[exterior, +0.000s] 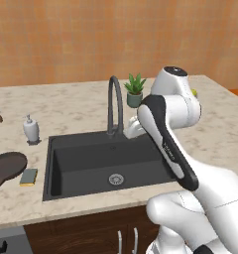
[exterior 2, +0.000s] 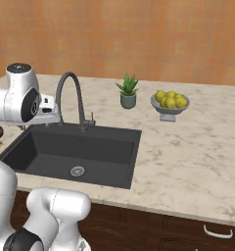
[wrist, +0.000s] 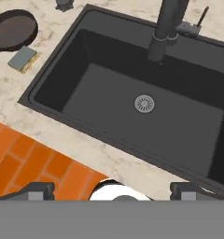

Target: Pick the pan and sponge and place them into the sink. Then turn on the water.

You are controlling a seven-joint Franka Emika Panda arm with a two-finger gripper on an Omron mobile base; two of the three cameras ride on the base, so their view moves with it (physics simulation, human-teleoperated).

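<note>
While the fingers (wrist: 111, 189) are spread and empty (nothing sits in the sink (wrist: 81, 65)), the pan (wrist: 13, 30) at ten o'clock should be approached first, beside the sponge (wrist: 23, 59).

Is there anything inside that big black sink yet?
No. The sink holds just its round silver drain in the bare floor. The pan and sponge lie on the counter to its left. The arm hides the basin's right end.

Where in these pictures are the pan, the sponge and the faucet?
pan (exterior: 7, 166): left base view, middle of its dark dish.
sponge (exterior: 28, 176): left base view, its grey-green top.
faucet (exterior 2: 80, 105): right base view, its upright stem.
</note>
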